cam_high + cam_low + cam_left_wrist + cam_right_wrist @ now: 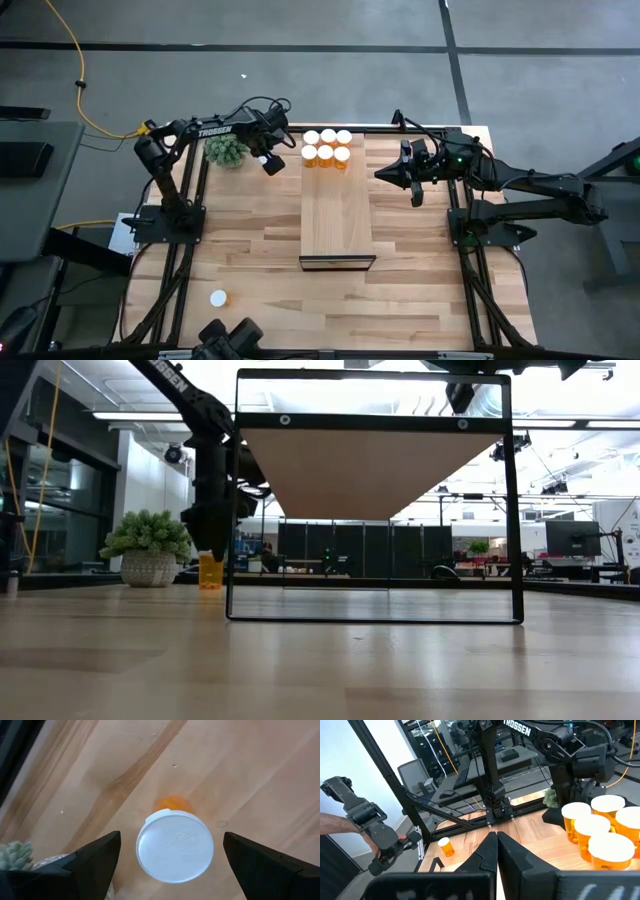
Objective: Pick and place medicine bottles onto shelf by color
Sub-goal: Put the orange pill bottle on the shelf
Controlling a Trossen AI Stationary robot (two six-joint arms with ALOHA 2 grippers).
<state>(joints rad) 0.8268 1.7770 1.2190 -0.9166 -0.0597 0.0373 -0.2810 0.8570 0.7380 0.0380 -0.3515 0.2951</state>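
Note:
One orange medicine bottle (175, 845) with a white cap stands upright on the tabletop, left of the shelf's far end. My left gripper (270, 162) points straight down over it, open, with a finger (100, 862) on either side of the cap and a gap to each. Several more bottles (327, 146) stand clustered on the far end of the pale wood shelf (337, 215). Another bottle (218, 298) stands alone near the table's front left. My right gripper (385, 173) hovers level and shut beside the shelf's right side, holding nothing.
A small green plant in a pot (226, 150) stands just left of my left gripper. The shelf's dark metal frame (375, 618) rises from the table's middle. In the right wrist view, a person's hand (335, 826) holds a dark hand-held device beyond the table's left edge.

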